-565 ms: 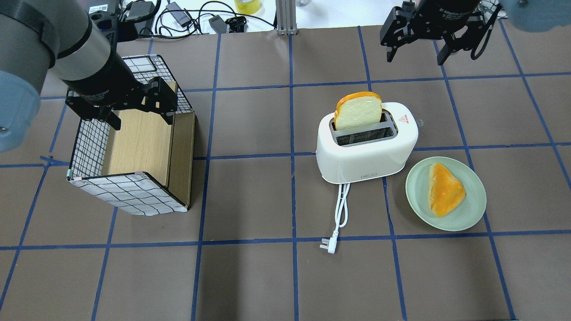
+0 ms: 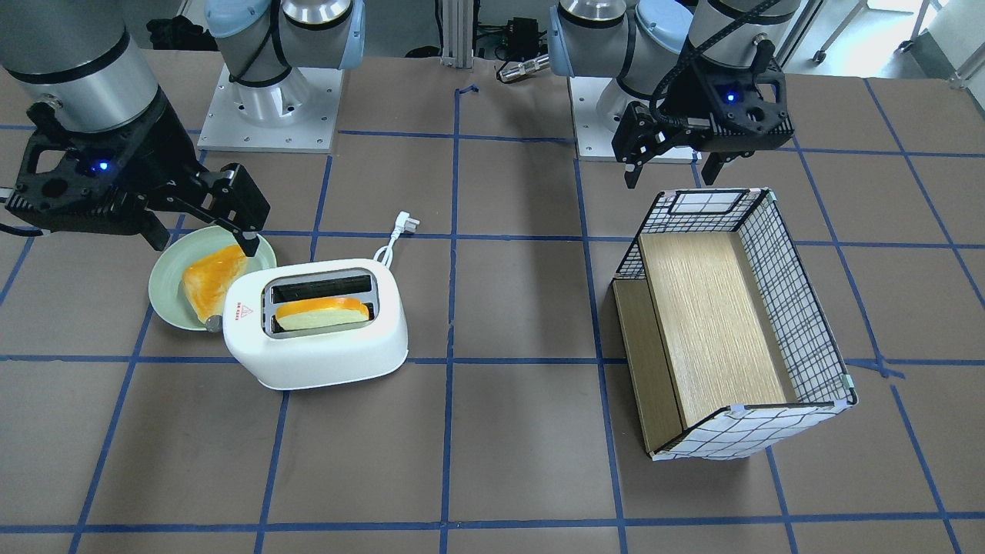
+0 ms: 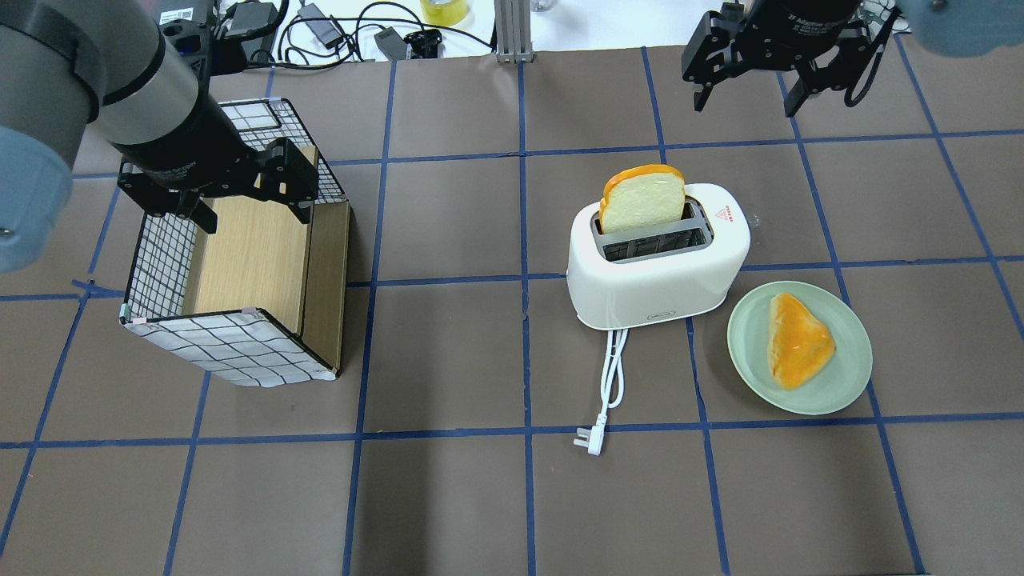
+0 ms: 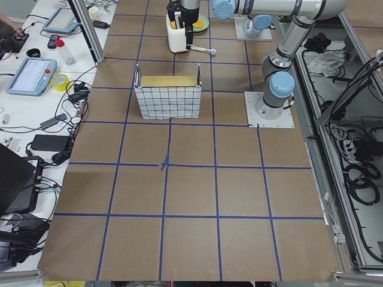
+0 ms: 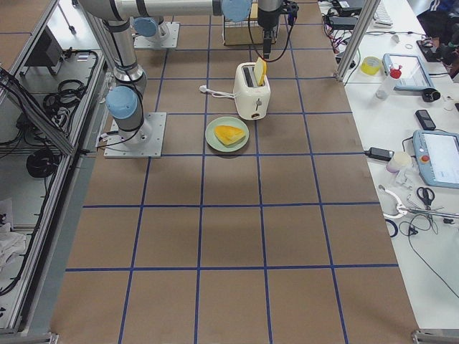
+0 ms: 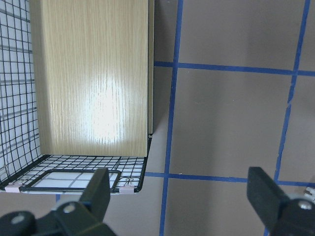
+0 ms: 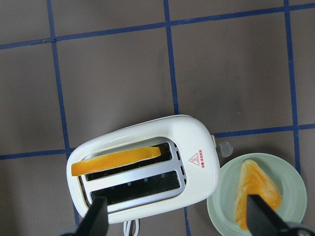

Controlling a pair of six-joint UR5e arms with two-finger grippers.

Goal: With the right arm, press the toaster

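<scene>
The white toaster stands mid-table with a bread slice upright in its far slot. Its cord and plug trail toward the robot. It also shows in the front view and the right wrist view, where a small clear lever knob sits on the end facing the plate. My right gripper is open and empty, high above the table by the toaster's lever end and touching nothing; it also shows in the front view. My left gripper is open and empty.
A pale green plate with an orange-topped bread piece lies right of the toaster. The checked wire-and-wood basket stands at the left under my left gripper. Cables and tape rolls lie beyond the far edge.
My right gripper has not moved. The left arm, toaster and bread have not moved.
</scene>
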